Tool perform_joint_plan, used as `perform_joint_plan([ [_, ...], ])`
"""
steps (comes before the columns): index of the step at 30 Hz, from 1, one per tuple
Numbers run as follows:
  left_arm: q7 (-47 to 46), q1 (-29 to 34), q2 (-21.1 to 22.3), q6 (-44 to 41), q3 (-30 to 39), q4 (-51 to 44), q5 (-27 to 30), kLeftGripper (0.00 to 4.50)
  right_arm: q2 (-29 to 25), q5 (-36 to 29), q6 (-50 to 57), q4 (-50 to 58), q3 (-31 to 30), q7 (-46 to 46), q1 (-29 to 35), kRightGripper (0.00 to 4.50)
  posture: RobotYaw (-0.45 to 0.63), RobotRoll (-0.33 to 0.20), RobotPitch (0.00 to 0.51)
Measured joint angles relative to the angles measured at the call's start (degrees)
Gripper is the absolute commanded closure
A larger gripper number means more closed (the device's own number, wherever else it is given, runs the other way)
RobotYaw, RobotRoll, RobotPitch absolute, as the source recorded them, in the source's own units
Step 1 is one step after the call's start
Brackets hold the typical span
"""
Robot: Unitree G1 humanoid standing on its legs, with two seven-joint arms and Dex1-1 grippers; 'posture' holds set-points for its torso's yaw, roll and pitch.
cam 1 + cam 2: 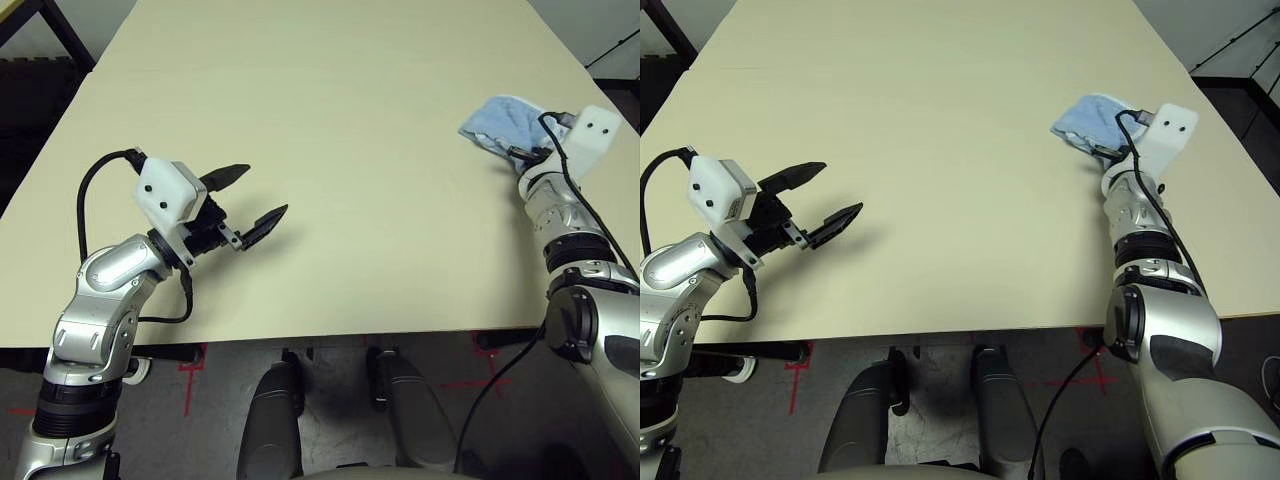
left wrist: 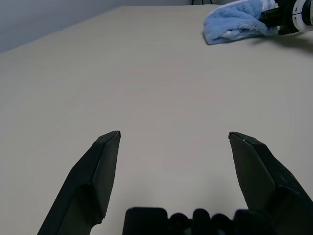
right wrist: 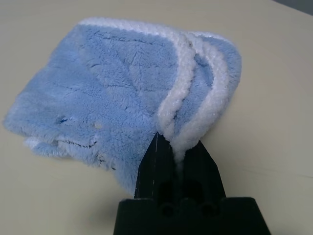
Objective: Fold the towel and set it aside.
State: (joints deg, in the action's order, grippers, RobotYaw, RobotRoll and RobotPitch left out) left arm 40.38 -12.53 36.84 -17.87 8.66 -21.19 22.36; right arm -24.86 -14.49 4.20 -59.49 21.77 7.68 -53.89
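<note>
Towel [image 3: 122, 93] pinched by right end effector [image 3: 178, 147] near table [image 1: 330, 120] edge; left end effector [image 1: 252, 197] spread wide.

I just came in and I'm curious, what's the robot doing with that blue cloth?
It is tidying a towel. The right gripper has its jaws shut on the towel's white edging, and the already folded towel lies near the table's right edge. The left gripper hovers over the table's left side, jaws open, holding nothing.

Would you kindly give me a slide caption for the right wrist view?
Right gripper shut on the white-edged corner of the folded light-blue towel, lying on the beige table.
</note>
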Motion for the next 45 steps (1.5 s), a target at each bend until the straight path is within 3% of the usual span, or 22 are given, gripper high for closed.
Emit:
perform_joint_plan([
  [9, 1.10, -0.02, 0.01, -0.10, -0.76, 0.31, 0.04, 0.00, 0.54, -1.43, -0.90, 5.75, 4.55, 6.98, 3.85, 4.48, -0.21, 0.000, 0.280],
  [21, 1.85, -0.15, 0.03, -0.23, -0.78, 1.36, 0.05, 0.00, 7.61, -7.03, -1.26, 13.00, 10.20, 14.00, 5.77, 4.48, -0.20, 0.000, 0.277],
  [27, 1.77, 0.15, 0.05, -0.97, -0.74, 0.81, 0.06, 0.00, 10.07, -8.95, -3.15, 12.01, 11.13, 14.98, 3.22, 4.48, -0.18, 0.000, 0.274],
  [42, 1.10, 0.33, 0.15, -2.21, -0.60, -0.57, 0.04, 0.00, 9.19, -9.51, -6.14, 6.37, 11.11, 13.27, 0.65, 4.48, -0.17, 0.000, 0.263],
  [45, 1.04, 0.31, 0.14, -2.30, -0.61, -0.57, 0.03, 0.00, 9.19, -9.50, -6.13, 6.38, 11.07, 13.08, 0.65, 3.45, -0.17, 0.000, 0.264],
])
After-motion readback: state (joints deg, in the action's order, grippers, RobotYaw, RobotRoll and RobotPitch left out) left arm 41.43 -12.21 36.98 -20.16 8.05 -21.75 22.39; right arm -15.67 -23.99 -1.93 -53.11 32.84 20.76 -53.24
